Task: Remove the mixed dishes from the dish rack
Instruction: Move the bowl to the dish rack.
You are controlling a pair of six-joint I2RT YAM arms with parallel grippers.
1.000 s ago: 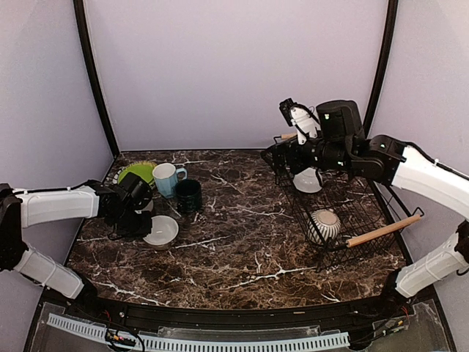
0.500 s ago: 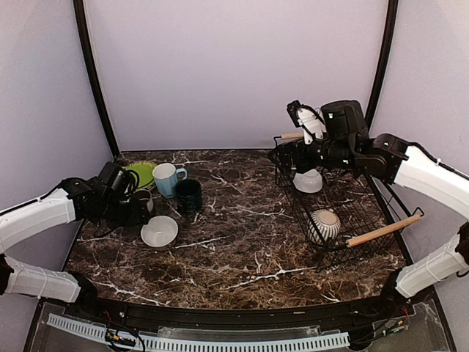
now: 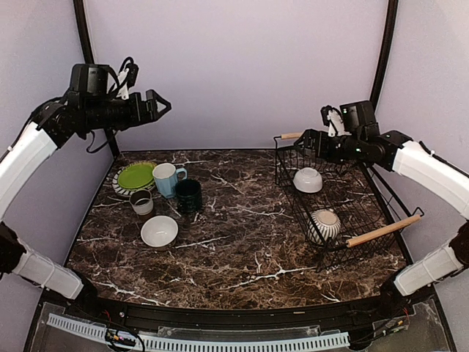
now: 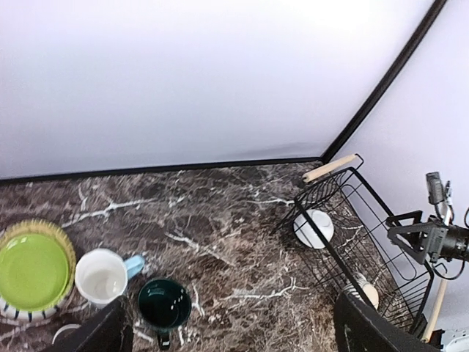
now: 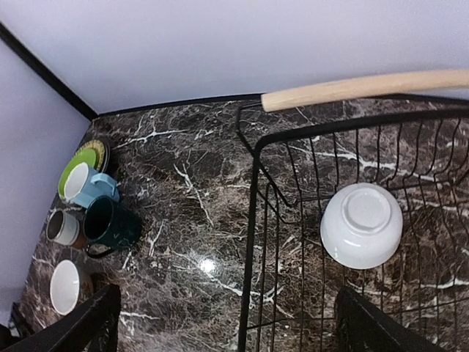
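Nearest me a white bowl sat out on the table, and level with it the striped bowl lay in the rack. Behind the white bowl stood the cup, dark mug, blue mug and green plate. The upturned bowl sat at the rack's far end, foot up, just below the right gripper, whose fingers stood wide and empty. The left gripper, also spread wide and holding nothing, hung high at the back left, well apart from the rack. The right arm looked the one to reach.
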